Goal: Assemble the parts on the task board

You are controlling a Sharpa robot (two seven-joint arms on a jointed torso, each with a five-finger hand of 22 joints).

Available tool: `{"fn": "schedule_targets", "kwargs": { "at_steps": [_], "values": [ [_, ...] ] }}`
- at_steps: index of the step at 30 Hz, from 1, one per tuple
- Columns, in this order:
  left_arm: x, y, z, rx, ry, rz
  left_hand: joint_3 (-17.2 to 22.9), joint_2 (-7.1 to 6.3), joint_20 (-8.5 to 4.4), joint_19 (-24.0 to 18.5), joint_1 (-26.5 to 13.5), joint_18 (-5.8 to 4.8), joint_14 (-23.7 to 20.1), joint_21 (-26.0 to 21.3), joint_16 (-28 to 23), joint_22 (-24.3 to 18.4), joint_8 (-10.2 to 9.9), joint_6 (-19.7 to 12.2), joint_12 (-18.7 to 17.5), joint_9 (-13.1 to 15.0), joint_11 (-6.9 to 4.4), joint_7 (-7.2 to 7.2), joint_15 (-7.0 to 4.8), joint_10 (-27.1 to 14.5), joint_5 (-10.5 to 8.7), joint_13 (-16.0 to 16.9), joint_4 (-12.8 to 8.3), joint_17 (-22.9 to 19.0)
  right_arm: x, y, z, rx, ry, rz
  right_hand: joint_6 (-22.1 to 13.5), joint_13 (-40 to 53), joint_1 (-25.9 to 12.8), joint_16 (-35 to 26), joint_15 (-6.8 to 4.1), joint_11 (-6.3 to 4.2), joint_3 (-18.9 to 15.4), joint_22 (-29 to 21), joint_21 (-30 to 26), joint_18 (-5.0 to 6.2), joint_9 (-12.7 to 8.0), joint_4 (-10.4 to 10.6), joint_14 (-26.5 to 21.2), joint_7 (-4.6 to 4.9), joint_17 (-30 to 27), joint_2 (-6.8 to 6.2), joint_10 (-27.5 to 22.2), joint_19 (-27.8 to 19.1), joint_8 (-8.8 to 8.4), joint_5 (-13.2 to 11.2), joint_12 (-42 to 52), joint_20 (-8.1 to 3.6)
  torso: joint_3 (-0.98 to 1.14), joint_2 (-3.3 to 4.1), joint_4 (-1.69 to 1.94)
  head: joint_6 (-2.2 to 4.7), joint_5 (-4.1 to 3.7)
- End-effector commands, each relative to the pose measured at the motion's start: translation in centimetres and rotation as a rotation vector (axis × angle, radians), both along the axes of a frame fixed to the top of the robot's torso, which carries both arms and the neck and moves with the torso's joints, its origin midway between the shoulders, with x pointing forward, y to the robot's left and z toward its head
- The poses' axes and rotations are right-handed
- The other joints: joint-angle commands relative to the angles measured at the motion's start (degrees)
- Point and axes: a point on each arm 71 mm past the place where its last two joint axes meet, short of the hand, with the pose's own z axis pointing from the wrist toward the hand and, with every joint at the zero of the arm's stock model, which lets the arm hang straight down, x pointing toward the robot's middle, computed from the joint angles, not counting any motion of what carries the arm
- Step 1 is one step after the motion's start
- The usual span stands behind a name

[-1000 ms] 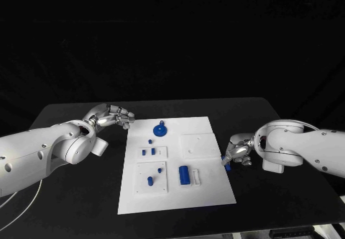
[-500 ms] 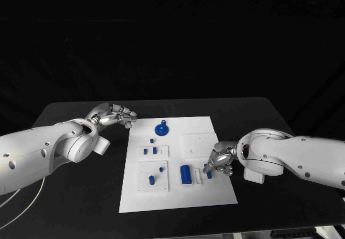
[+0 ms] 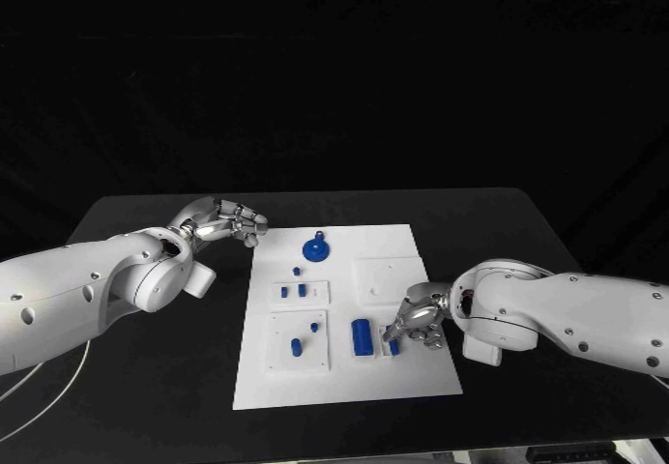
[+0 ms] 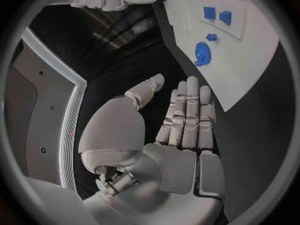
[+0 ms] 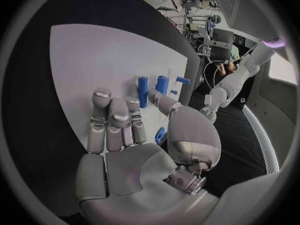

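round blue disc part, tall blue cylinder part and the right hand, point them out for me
round blue disc part [image 3: 315,251], head view, centre of the disc
tall blue cylinder part [image 3: 360,336], head view, middle of its side
right hand [image 3: 414,322], head view, middle of the silver hand

Table [image 3: 154,387]: matt black, smooth, no glare off it from where I watch. Backdrop behind reads as black cloth, faint folds, dull.

Task board [image 3: 419,372]: flat white plate, smooth, matt to satin; looks like plastic, can't confirm. Its raised white inserts have the same finish.

Parts, e.g. the blue cylinder [image 3: 362,335] and the round blue piece [image 3: 315,251]: solid blue, plastic-looking, slight sheen on the curved faces.

Left hand [image 3: 220,224] and right hand [image 3: 416,319]: silver, metallic-looking shells, satin with soft highlights; my wrist feeds show paler, duller pads on the inner fingers [image 4: 187,116].

Arm casings [image 3: 84,290]: glossy white hard shell, smooth, clear highlights.
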Motion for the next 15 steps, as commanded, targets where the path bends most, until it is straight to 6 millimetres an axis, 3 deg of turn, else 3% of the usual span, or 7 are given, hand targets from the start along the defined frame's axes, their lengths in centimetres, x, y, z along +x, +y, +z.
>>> {"fn": "schedule_targets", "kwargs": {
  "at_steps": [1,15],
  "values": [
    [-0.05,-0.27,0.05,-0.01,0.002,-0.015,0.06,0.21,0.23,0.14,-0.56,0.68,0.2,-0.22,-0.22,0.1,-0.07,-0.4,-0.24,-0.09,0.08,0.06,0.03,-0.3,-0.24,0.09,0.4,0.07,-0.01,0.4,-0.1,0.02,-0.004,0.0,-0.17,0.1,-0.52,0.18,-0.28,0.05,-0.52,-0.1,0.35,0.79,-0.04,-0.04,-0.06,0.24,-0.08,0.07,0.04,0.15,-0.01,-0.31,-0.33,-0.32,-0.02,0.0,-0.06,0.06,0.18],
    [-0.03,-0.2,0.04,-0.009,0.003,-0.014,0.04,0.23,0.23,0.14,-0.62,0.68,0.2,-0.26,-0.3,0.14,-0.07,-0.42,-0.26,-0.1,0.09,0.06,0.04,-0.31,-0.24,0.09,0.48,0.17,-0.06,0.84,-0.24,0.022,0.001,0.014,-0.18,0.14,-0.5,0.19,-0.32,0.01,-0.81,-0.11,0.35,0.79,-0.03,-0.07,-0.07,0.2,-0.08,0.31,0.03,0.14,0.01,-0.31,-0.32,-0.41,-0.09,-0.03,0.01,-0.08,0.56]
  ]
}}
